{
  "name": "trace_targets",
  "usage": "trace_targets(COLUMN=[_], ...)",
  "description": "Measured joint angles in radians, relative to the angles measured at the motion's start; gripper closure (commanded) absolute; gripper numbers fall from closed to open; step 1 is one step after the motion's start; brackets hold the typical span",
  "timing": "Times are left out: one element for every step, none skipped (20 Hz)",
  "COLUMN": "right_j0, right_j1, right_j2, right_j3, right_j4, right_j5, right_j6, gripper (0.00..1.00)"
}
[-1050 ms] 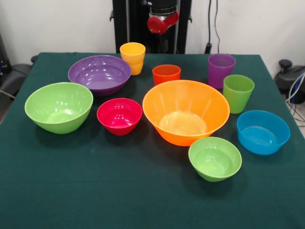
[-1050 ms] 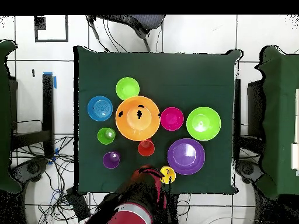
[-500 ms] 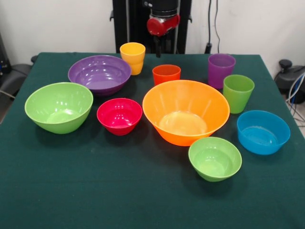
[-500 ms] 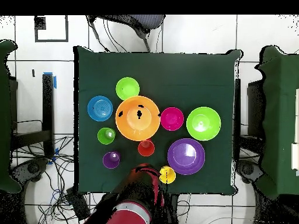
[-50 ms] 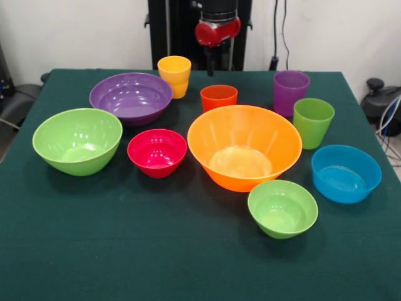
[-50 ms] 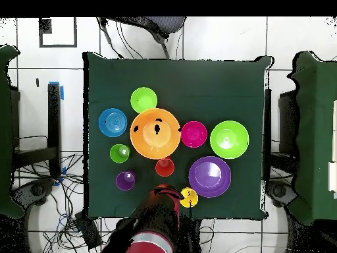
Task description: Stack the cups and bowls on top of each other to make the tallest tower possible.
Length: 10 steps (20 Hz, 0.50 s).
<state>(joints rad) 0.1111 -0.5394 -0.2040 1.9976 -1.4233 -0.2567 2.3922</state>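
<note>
Ten pieces stand apart on the green table, none stacked. The bowls are orange (image 5: 244, 147) (image 6: 155, 133), purple (image 5: 131, 97) (image 6: 209, 176), big green (image 5: 77, 140) (image 6: 229, 139), magenta (image 5: 156, 152) (image 6: 193, 134), small green (image 5: 282, 208) (image 6: 143, 99) and blue (image 5: 346, 173) (image 6: 112, 122). The cups are yellow (image 5: 174, 76) (image 6: 189, 197), orange-red (image 5: 218, 97) (image 6: 164, 167), purple (image 5: 291, 92) (image 6: 125, 180) and green (image 5: 312, 122) (image 6: 119, 153). My gripper (image 5: 211, 63) hangs below the red wrist at the table's far edge, between the yellow and orange-red cups, holding nothing.
The table (image 5: 188, 263) is covered in dark green cloth. A black pedestal (image 5: 169, 31) rises behind the cups. Cables (image 5: 391, 113) and a chair (image 5: 15, 103) sit off the table's sides. In the overhead view the arm (image 6: 155, 221) overhangs the table's bottom edge.
The red wrist has shifted slightly toward the orange-red cup's side and the gripper has opened. In the overhead view, the yellow cup is less covered by the arm.
</note>
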Motion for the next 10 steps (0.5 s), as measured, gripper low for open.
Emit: trace_targets(right_j0=[0.000, 0.000, 0.001, 0.001, 0.002, 0.006, 0.007, 0.009, 0.011, 0.015], right_j1=[0.000, 0.001, 0.002, 0.003, 0.007, 0.018, 0.024, 0.029, 0.034, 0.044], right_j2=[-0.006, -0.011, -0.020, -0.028, -0.042, -0.069, -0.083, -0.094, -0.104, -0.120], right_j3=[0.000, 0.000, 0.000, 0.000, 0.000, 0.000, 0.000, 0.000, 0.000, 0.000], right_j4=[0.024, 0.044, 0.073, 0.094, 0.133, 0.205, 0.238, 0.259, 0.280, 0.312], right_j5=[-0.012, -0.024, -0.042, -0.058, -0.087, -0.154, -0.191, -0.217, -0.243, -0.287], right_j6=[0.000, -0.002, -0.004, -0.006, -0.012, -0.025, -0.032, -0.039, -0.046, -0.059], gripper=[0.00, 0.00, 0.00, 0.00, 0.00, 0.00, 0.00, 0.00, 0.00, 0.00])
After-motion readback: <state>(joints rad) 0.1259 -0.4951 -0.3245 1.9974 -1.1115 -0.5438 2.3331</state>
